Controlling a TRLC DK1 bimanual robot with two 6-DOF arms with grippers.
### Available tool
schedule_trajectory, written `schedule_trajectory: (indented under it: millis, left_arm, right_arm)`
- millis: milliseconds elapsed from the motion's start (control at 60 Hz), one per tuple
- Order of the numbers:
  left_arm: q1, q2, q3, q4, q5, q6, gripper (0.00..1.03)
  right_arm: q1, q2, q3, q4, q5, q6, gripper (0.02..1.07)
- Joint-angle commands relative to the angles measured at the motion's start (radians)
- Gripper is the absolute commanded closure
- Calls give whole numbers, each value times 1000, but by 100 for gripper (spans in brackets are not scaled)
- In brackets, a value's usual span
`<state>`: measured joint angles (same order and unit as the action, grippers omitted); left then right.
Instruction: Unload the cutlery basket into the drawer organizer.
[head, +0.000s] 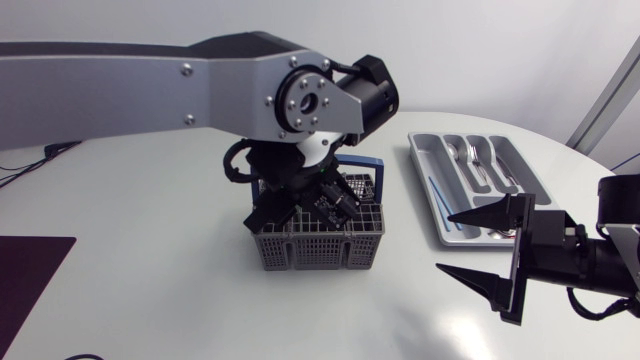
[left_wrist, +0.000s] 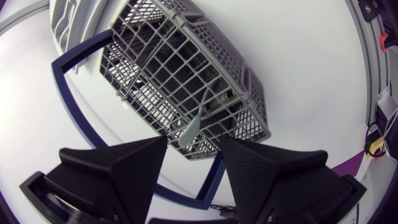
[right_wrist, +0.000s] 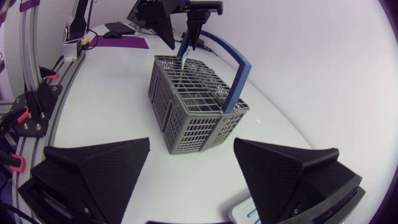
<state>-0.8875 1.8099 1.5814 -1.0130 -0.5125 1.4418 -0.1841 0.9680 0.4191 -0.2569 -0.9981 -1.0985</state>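
White tabletop (head: 150, 250) carries everything here, and it is round at the far side. Over it my left arm (head: 150, 85) comes in as a long silver-grey beam and bends down in the middle. My right arm (head: 590, 255) lies low near the right edge.

At the far right lies the drawer organizer (head: 522, 172), a grey tray with long compartments. Some silver cutlery (head: 478, 160) is already lying in its middle compartments, so I judge that a part of the unloading is done. The cutlery basket (head: 320, 248) stands in the middle of the tabletop, well apart from the organizer, with its blue handle (right_wrist: 241, 73) raised. At least one cutlery piece (left_wrist: 194, 121) with a pale handle stands up in it, so work is left. How many more pieces are inside, I cannot tell through the grid.

The left tool (left_wrist: 194, 142) hangs directly above the basket, fingers spread wide. The pale handle points up toward the gap between them, but neither finger appears to touch it. It holds nothing. The next step, as I judge, is to lower and press the fingers on this handle.

The right tool (right_wrist: 192, 142) is also wide apart and empty, facing the basket from some way off.
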Motion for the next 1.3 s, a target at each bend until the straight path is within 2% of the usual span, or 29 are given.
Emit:
schedule_trajectory:
  millis: [0,50,133,250,700,1283]
  left_arm:
    - [-13,34,8,-13,-26,39,48]
    - [-14,40,8,-13,-29,40,48]
    - [-18,46,11,-13,-32,40,55]
    - [-22,57,14,-13,-34,40,71]
    - [-22,68,11,-29,-63,34,92]
    - [-41,66,71,-65,-116,26,96]
  right_arm:
    - [6,-9,-29,8,0,25,10]
    - [6,-12,-34,8,0,25,10]
    - [6,-20,-40,8,0,25,10]
    - [6,-28,-48,8,1,23,10]
    - [6,-51,-62,8,1,23,10]
    - [6,-94,-83,2,1,26,10]
